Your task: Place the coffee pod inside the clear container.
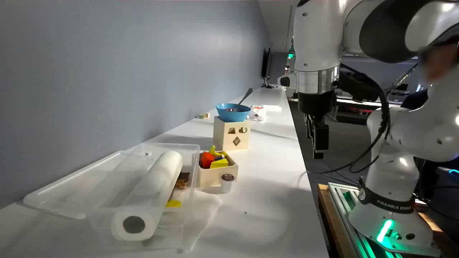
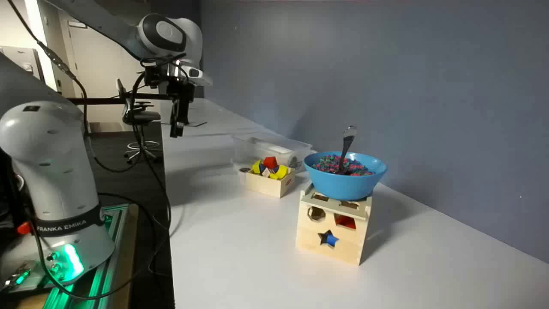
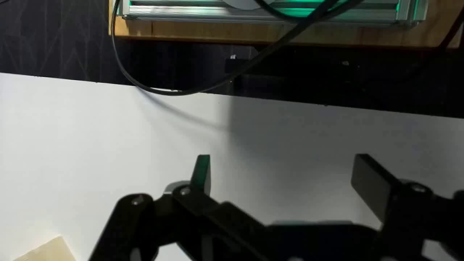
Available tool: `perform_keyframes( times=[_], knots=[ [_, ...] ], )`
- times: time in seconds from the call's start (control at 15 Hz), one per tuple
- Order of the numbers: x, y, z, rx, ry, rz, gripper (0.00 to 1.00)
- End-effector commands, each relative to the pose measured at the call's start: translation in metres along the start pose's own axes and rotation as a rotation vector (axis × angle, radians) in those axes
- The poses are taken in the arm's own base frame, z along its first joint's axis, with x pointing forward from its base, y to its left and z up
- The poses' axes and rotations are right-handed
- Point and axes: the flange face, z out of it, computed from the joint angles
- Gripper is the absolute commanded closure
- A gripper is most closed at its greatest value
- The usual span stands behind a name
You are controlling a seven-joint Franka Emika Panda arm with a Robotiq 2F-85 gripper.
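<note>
The coffee pod (image 1: 227, 183), a small white cup with a dark printed top, stands on the table against the small tan box. Only its dark top (image 2: 244, 170) shows behind that box in an exterior view. The clear container (image 1: 190, 145) is a large see-through bin near the wall; it also shows in an exterior view (image 2: 242, 148). A paper towel roll (image 1: 157, 193) lies in it. My gripper (image 1: 317, 150) hangs high near the table's front edge, well apart from pod and container. It is also in an exterior view (image 2: 176, 128). In the wrist view its fingers (image 3: 282, 161) are spread and empty.
The small tan box (image 1: 215, 175) holds coloured blocks. A wooden shape cube (image 1: 229, 136) bears a blue bowl (image 1: 233, 114) with a spoon. A flat clear lid-like piece (image 1: 46, 200) lies along the wall. A black cable (image 3: 174, 92) loops over the table edge.
</note>
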Motion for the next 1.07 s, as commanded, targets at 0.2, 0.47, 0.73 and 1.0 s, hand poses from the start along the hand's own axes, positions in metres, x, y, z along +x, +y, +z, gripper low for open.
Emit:
perform_keyframes(
  times=[0.2, 0.47, 0.73, 1.0],
  knots=[
    [0.0, 0.0, -0.001, 0.0, -0.001, 0.0, 0.0],
    [0.028, 0.035, -0.007, -0.032, 0.04, -0.114, 0.0],
    [0.08, 0.065, -0.006, 0.034, 0.08, -0.122, 0.0],
    [0.12, 0.07, 0.002, 0.088, 0.096, 0.036, 0.0]
  ],
)
